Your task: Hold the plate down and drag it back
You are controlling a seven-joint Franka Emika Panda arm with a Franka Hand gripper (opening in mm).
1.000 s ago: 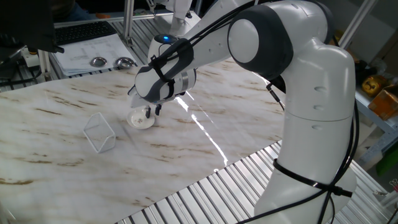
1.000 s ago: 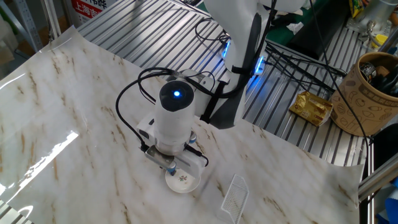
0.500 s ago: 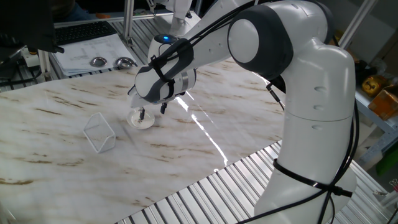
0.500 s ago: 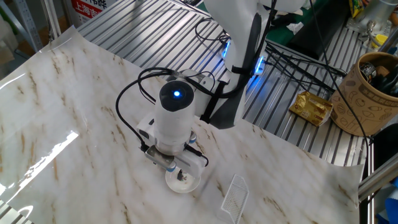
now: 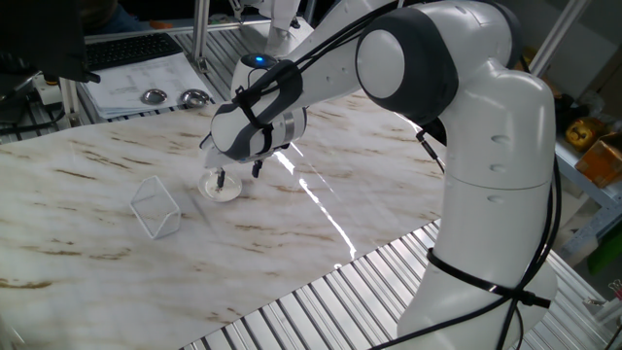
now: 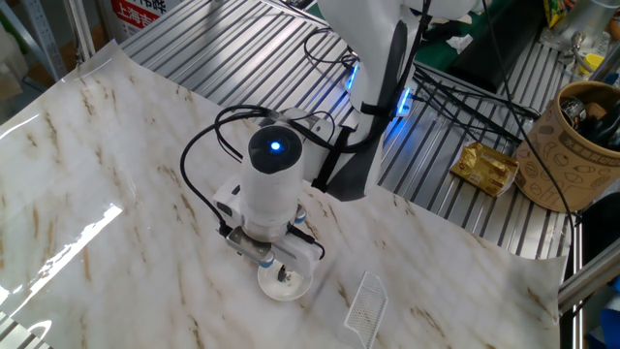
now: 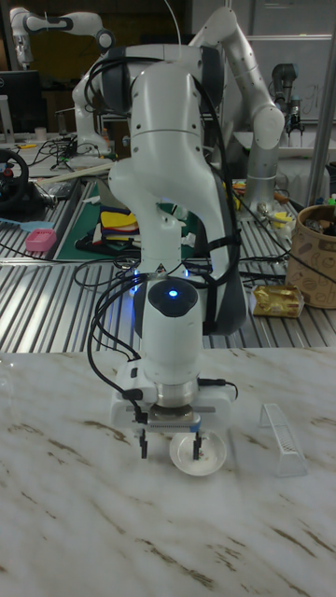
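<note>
A marble-patterned table [image 5: 389, 165] is being worked over by a white Franka arm [image 5: 457, 117], whose wrist, lit by a blue light, is being pointed straight down near the table's middle. Beneath it, the gripper [image 7: 168, 446] is being held with its two dark fingers spread wide apart; in the tall fixed view one fingertip [image 7: 195, 451] is being pressed into the bowl of the plate [image 7: 211, 457], while the other is hanging outside the rim at the plate's 9 o'clock, just above the marble. The plate, a small round white dish, is being kept flat on the tabletop directly under the wrist. A white perforated rack with open sides is lying near the plate, at its 8 o'clock in one fixed view and at its 3 o'clock in the tall fixed view, apart from it. Two shiny metal discs [image 5: 175, 96] are being left well away at the table's far edge, at 11 o'clock from the plate in that same fixed view.
</note>
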